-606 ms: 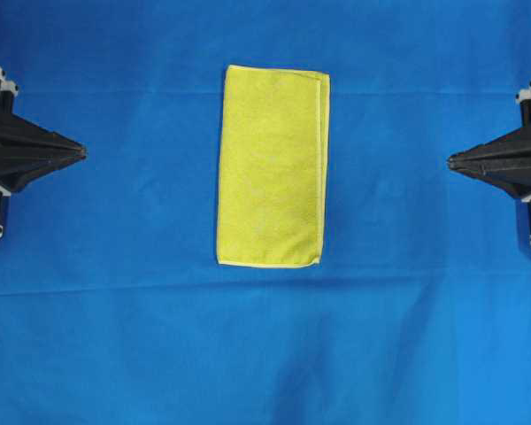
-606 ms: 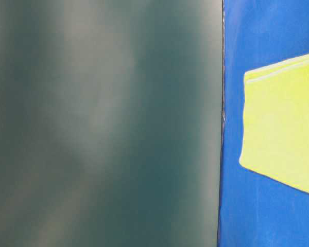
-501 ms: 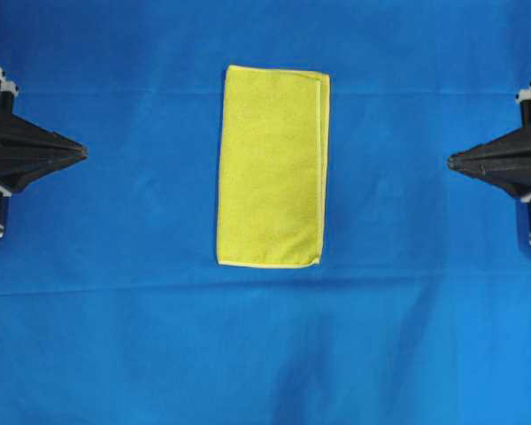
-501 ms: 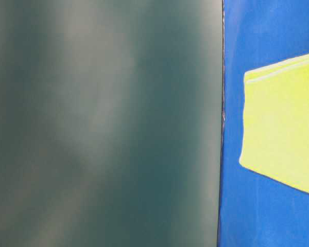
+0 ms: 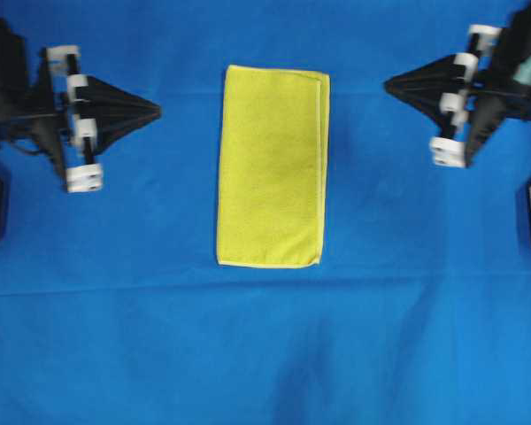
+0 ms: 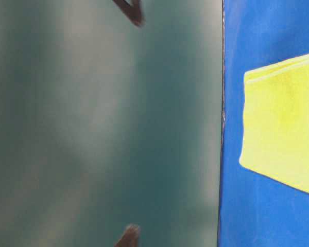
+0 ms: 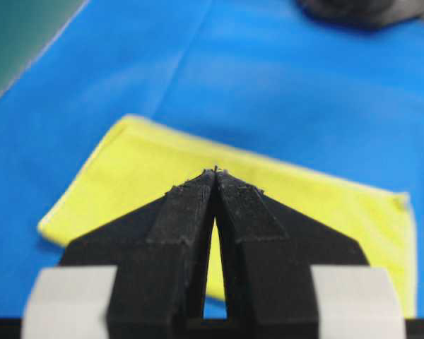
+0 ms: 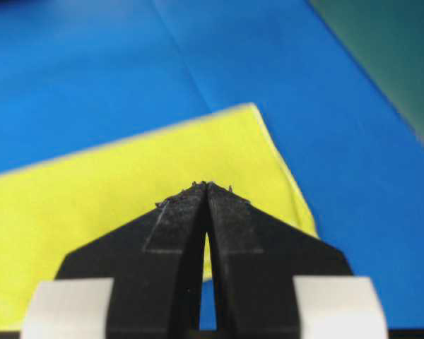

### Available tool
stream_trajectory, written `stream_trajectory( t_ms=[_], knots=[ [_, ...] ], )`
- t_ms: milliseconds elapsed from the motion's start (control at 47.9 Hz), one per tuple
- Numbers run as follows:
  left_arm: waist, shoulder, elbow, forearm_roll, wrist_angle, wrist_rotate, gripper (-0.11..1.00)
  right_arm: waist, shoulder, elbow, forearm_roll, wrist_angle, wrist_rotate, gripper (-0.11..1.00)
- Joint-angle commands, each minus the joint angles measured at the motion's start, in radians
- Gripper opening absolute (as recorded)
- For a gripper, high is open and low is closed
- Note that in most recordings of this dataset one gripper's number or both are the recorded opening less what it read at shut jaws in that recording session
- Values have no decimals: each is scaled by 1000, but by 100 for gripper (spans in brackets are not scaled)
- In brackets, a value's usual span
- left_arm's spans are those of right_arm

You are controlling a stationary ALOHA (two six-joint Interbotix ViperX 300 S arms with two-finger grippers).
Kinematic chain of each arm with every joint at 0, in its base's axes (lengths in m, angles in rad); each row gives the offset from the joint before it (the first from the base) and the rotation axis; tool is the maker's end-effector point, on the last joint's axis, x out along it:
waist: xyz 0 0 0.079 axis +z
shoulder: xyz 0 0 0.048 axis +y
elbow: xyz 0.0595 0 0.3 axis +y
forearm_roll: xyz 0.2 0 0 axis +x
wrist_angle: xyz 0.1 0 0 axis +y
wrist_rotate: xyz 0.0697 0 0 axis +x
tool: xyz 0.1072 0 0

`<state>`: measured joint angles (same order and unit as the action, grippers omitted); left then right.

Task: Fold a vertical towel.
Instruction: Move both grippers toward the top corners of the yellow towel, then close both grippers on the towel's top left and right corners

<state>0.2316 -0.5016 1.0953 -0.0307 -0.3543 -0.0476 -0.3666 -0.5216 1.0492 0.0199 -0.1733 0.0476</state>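
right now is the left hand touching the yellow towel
Apart. The overhead view shows the left hand with a strip of bare blue cloth between its shut tips and the towel.

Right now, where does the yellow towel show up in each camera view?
Overhead: towel at centre, long side vertical, between both grippers.
Table-level: right edge, cut off by the frame.
Left wrist: beyond the shut left gripper.
Right wrist: beyond the shut right gripper.
Shared landmark: the blue cloth under it.
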Motion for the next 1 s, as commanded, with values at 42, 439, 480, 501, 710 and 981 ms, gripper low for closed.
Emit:
stream_trajectory(
  t_ms=[42, 439, 480, 501, 710, 981],
  knots=[
    [44, 133, -75, -2, -25, -2, 2, -34, 127, -83, -8, 8, -6, 1],
    [153, 529, -219, -2, -126, 0, 78, -137, 523, -290, -83, 38, -8, 59],
    [163, 566, -232, -2, -138, -2, 77, -141, 549, -304, -87, 40, -8, 58],
    [167, 584, -239, -2, -144, 0, 77, -146, 560, -310, -89, 38, -8, 58],
    [207, 733, -316, -2, -164, -2, 78, -155, 669, -365, -98, 38, -9, 58],
    [233, 787, -370, -2, -158, -2, 71, -155, 693, -367, -98, 38, -8, 58]
  ],
)
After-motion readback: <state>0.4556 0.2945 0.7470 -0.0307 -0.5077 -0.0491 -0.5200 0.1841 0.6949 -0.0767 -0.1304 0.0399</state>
